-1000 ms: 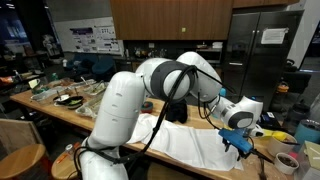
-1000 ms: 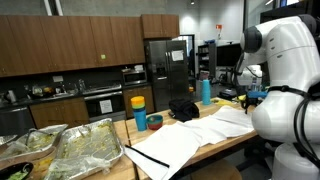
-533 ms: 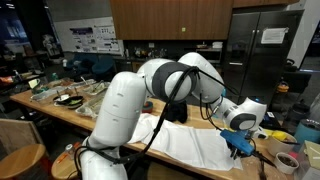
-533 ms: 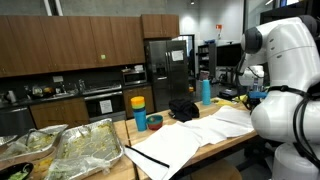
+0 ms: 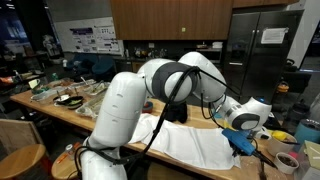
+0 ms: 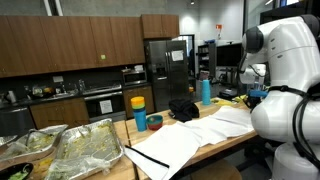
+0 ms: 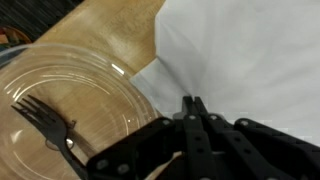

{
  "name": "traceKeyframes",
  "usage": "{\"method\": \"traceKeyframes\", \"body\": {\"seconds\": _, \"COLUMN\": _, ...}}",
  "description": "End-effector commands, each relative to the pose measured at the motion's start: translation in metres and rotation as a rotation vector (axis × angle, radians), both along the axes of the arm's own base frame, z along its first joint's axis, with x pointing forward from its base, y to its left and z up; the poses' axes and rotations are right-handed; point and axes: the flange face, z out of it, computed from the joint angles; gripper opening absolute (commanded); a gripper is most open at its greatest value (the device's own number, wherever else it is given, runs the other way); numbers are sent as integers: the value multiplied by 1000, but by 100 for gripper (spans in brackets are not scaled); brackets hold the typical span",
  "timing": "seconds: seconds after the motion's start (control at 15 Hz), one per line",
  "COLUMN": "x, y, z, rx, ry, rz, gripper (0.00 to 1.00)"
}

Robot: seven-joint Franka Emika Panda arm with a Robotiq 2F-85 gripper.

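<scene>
The gripper (image 7: 192,106) is sitting clenched at the white sheet (image 7: 250,50), just beside a clear bowl (image 7: 116,71) that is holding a black fork (image 7: 45,118).

On the counter (image 7: 105,35), left: dish (image 7: 110,100) holding a fork (image 7: 45,122). Just right of the dish: sheet (image 7: 250,60). Near, over the sheet's left edge: pincer (image 7: 191,101). In an exterior view, left of the sheet: cup (image 6: 140,121).

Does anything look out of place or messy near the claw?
Only the white cloth: it lies crooked on the table, one corner by the clear plate holding a black fork. No spill or damage shows.
</scene>
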Motion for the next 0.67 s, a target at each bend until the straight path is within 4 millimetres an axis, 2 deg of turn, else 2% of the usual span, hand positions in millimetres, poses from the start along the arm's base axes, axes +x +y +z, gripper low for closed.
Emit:
{"method": "traceKeyframes", "body": {"seconds": 0.0, "x": -7, "y": 13, "z": 37, "rx": 20, "ry": -60, "rz": 46, "gripper": 0}}
{"method": "traceKeyframes", "body": {"seconds": 0.27, "x": -9, "y": 38, "z": 67, "rx": 3, "ry": -104, "rz": 136, "gripper": 0}}
{"method": "traceKeyframes", "body": {"seconds": 0.6, "x": -27, "y": 80, "z": 106, "rx": -8, "ry": -153, "rz": 271, "gripper": 0}}
